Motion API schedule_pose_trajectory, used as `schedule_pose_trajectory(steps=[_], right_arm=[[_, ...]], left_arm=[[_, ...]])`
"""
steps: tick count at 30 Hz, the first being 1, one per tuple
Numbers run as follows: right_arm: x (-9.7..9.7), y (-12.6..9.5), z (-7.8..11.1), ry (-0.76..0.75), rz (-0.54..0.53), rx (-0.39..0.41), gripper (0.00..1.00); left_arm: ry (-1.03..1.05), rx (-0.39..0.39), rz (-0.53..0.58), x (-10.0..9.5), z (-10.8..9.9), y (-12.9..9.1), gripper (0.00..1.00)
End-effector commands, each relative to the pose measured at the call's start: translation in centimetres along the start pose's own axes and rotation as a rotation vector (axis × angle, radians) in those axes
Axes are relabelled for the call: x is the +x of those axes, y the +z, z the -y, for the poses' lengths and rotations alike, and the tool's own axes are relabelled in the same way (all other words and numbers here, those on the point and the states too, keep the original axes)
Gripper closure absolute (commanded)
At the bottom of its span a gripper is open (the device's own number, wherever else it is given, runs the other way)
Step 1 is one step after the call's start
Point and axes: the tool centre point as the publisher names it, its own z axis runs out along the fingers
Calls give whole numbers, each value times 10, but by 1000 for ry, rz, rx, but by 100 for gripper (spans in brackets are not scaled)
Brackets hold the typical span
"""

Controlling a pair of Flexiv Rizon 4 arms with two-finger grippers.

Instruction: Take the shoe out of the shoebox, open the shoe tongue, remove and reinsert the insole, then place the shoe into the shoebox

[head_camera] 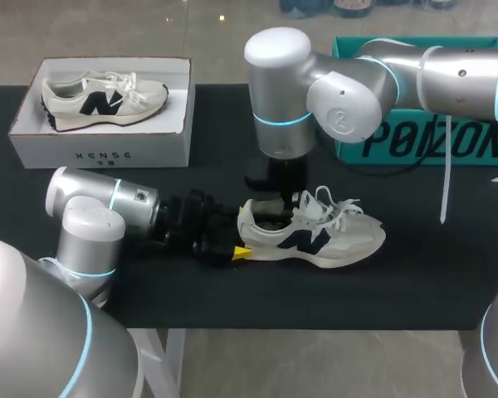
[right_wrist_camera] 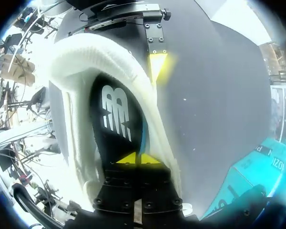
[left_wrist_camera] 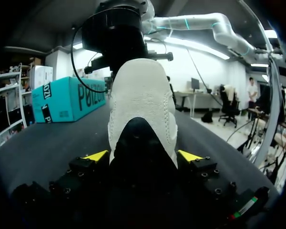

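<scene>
Seeing the shoe (head_camera: 332, 236) out on the table (head_camera: 415, 282) in the head view, well apart from the shoebox (head_camera: 100, 153). From the left wrist, clamping the heel (left_wrist_camera: 142, 95) with the left gripper (left_wrist_camera: 143, 155), probably to pin it steady. From the right wrist, pinching the insole (right_wrist_camera: 115, 114) inside with the right gripper (right_wrist_camera: 137, 159), ready for pulling out.

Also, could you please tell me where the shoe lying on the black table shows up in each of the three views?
Head view: the shoe lies mid-table, heel in the left gripper.
Left wrist view: its heel fills the space between that gripper's fingers.
Right wrist view: its opening lies under the right gripper.
Shared landmark: the left gripper's yellow tip beside the heel.
</scene>
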Motion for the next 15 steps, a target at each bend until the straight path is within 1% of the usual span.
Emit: schedule_pose_trajectory(steps=[1,11,15], right_arm=[[-1,-10,5,6,12,-15,100],[-6,-25,12,26,38,-41,100],[-9,-28,18,45,47,-51,100]], left_arm=[[-1,-1,-1,0,-3,4,100],[-1,-1,-1,0,-3,4,100],[-1,-1,-1,0,-3,4,100]])
